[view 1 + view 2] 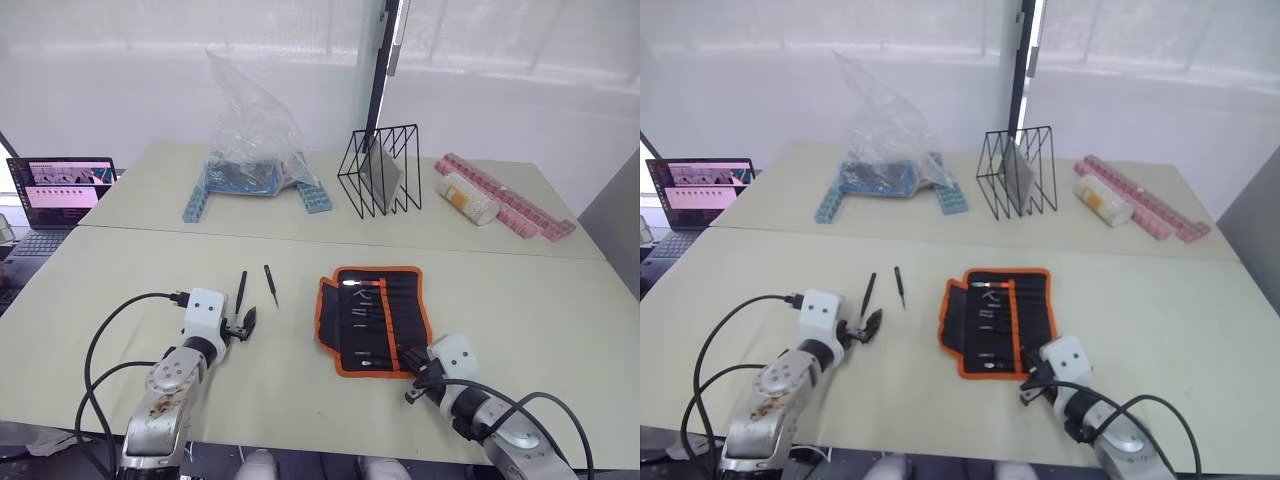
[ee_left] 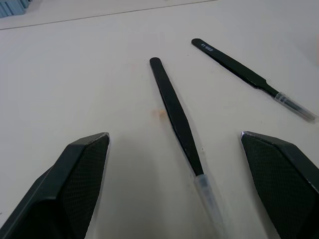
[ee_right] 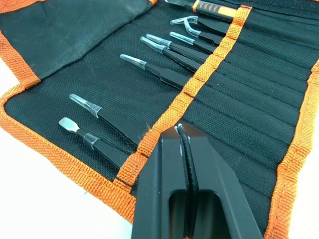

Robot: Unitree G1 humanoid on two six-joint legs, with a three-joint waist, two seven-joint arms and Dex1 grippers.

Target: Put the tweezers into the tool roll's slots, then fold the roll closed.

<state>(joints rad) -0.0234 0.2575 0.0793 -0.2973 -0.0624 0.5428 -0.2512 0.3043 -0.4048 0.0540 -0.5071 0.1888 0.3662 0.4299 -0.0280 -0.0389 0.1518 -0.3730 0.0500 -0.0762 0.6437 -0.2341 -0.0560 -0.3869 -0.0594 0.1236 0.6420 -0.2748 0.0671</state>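
Woven black tool roll [image 3: 94,40] with orange edging, right gripper [image 3: 183,130] jaws closed, left gripper [image 2: 174,149] jaws open astride slim tweezers [image 2: 175,113]

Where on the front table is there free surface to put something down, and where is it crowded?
Bare tabletop lies left of the loose tweezers. More bare table lies right of the open tool roll. It is tight between the left pincer and the tweezers, and at the roll's near edge, where the shut right pincer sits.

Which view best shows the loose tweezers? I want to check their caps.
The left wrist view: two tweezers lie large on the table with clear tip caps visible, one of them between the open left gripper's fingers. The eye views show them as thin slivers.
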